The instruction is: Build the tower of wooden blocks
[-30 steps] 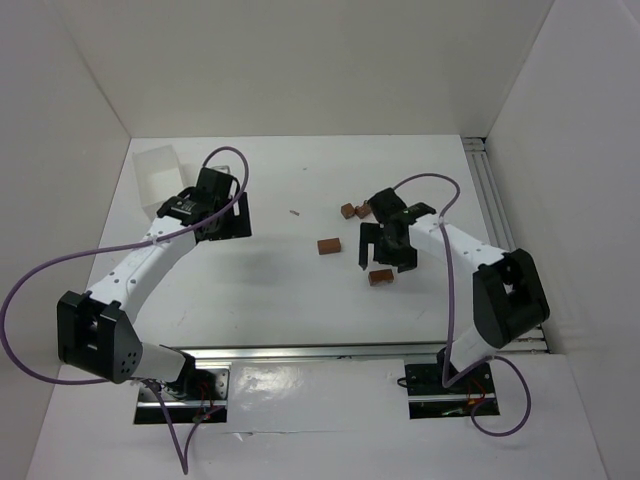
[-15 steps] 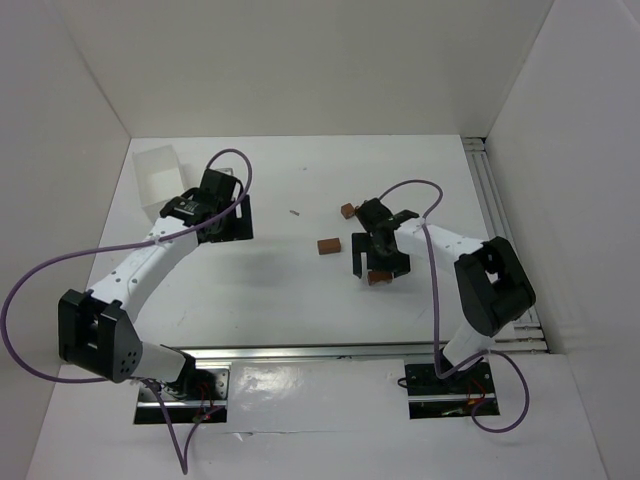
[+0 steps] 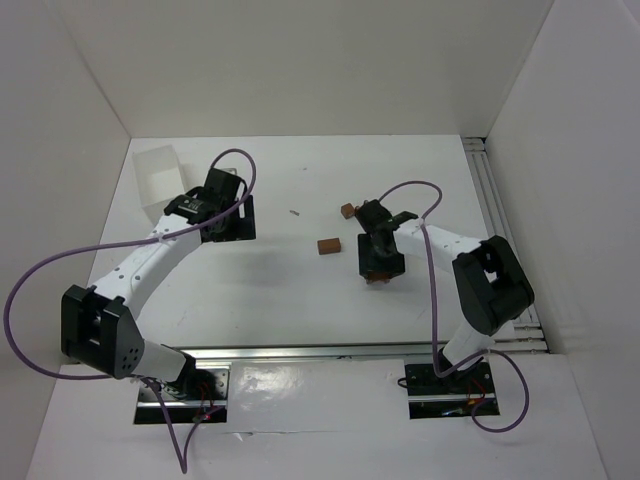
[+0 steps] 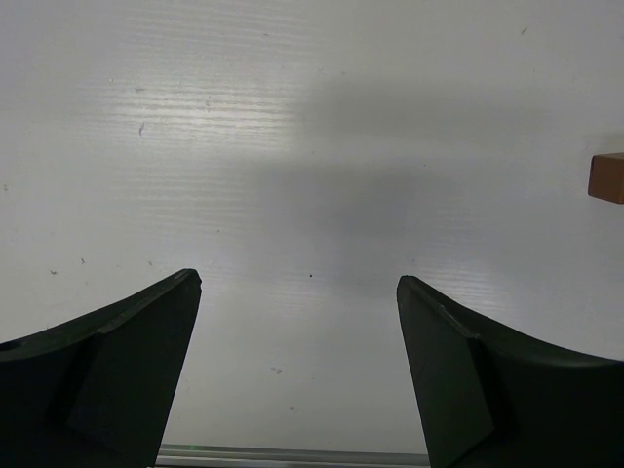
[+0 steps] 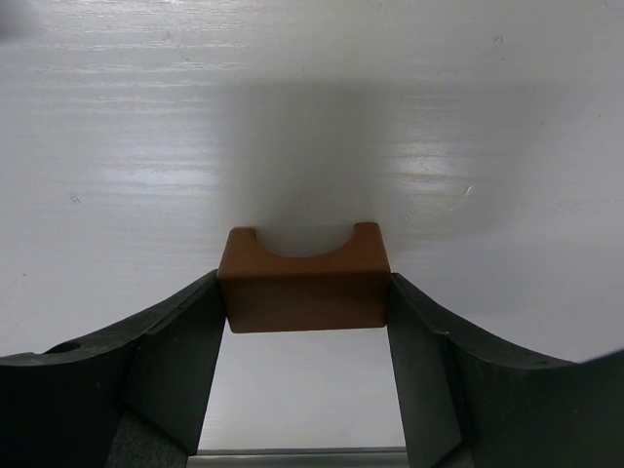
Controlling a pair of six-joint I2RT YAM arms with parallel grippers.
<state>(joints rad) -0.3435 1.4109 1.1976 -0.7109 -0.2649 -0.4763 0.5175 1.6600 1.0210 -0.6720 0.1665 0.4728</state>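
At the far left, a white tray [image 3: 158,172] is seen on the table [image 3: 270,290]. Just right of it, the left gripper [image 4: 297,292] is held wide apart over bare surface, with nothing between its fingers. A loose block [image 3: 328,245] lies near the middle, and a far block [image 3: 347,210] lies behind it. To the right, a notched block [image 5: 303,285] is clamped between the fingers of the right gripper [image 3: 380,268].

Three wood blocks [image 3: 328,245] are in view, with one white tray [image 3: 158,178], one small grey scrap [image 3: 294,212] and two robot arms [image 3: 150,262].
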